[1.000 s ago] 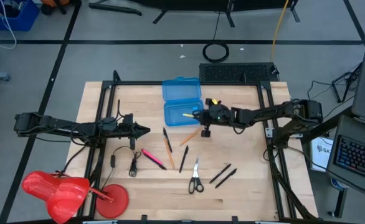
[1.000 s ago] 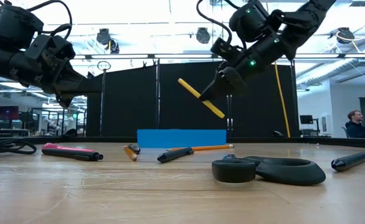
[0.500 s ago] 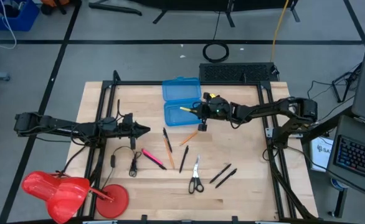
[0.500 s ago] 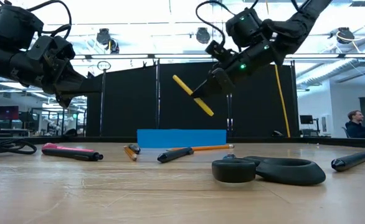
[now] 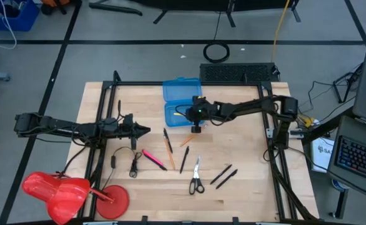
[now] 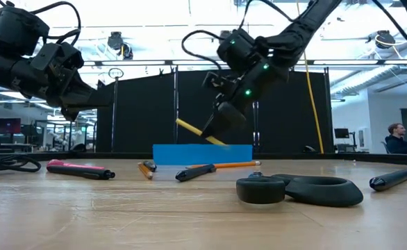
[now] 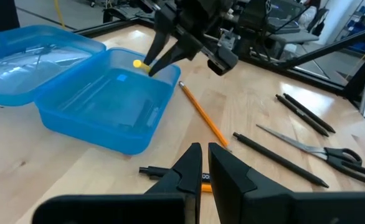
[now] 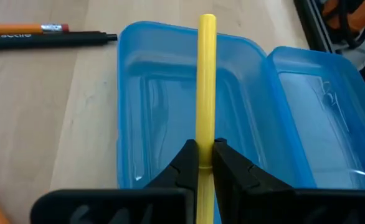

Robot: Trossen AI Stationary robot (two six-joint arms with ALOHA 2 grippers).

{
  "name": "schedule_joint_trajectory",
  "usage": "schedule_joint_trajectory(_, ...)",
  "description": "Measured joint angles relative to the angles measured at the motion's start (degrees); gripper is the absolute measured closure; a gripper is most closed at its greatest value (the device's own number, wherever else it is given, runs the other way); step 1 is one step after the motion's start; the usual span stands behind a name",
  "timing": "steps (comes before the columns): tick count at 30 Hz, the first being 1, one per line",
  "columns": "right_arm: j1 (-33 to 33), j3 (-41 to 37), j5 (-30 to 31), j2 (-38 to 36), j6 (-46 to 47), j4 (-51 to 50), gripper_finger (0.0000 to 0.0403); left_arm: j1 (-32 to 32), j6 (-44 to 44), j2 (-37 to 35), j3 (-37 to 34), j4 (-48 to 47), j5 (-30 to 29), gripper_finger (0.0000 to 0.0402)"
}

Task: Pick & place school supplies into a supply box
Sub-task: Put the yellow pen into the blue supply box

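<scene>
Yellow pencil point(image 8: 206, 81): you see it clamped between the fingers of the right gripper point(image 8: 199, 163), slanted, its free end hanging over the open tray of the supply box point(image 5: 180, 114).

Supply box: it lies open at the far middle of the table point(image 5: 245, 187), lid point(image 5: 182, 89) folded back beyond the tray; in the right wrist view the tray looks bare, so by this reading nothing is packed yet.

Right gripper: in the high view point(image 5: 194, 114) it sits at the tray's right edge, arm stretched in from the right side; you have the first item over the box but not released.

Left gripper point(image 5: 144, 130): fingers drawn together on nothing, hovering at the table's left side, well apart from the box, waiting.

Still on the table: an orange pencil point(image 5: 188, 139) just near of the box; a black pen point(image 5: 167, 137) and another orange pencil point(image 5: 170, 152) beside it; a further black pen point(image 5: 183, 160); a pink pen point(image 5: 152, 158); the scissors point(image 5: 196, 178); two black pens point(image 5: 224, 175) toward the near right.

Progress: early, as you can judge. One piece is at the drop, and every other supply in view is left to fetch.

Not your concern: the black cable point(image 5: 133, 165) by the pink pen.
</scene>
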Motion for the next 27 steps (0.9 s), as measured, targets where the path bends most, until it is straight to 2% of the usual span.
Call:
schedule_joint_trajectory(17, -0.79, 0.82, -0.31, 0.66, 0.02, -7.23, 0.0385, 0.02, 0.15, 0.00, 0.00, -0.30, -1.36, 0.0371)
schedule_joint_trajectory(27, -1.03, 0.82, -1.96, 0.66, 1.39, -7.19, 0.0363, 0.02, 0.12, 0.00, 0.00, -0.29, -1.36, 0.0371)
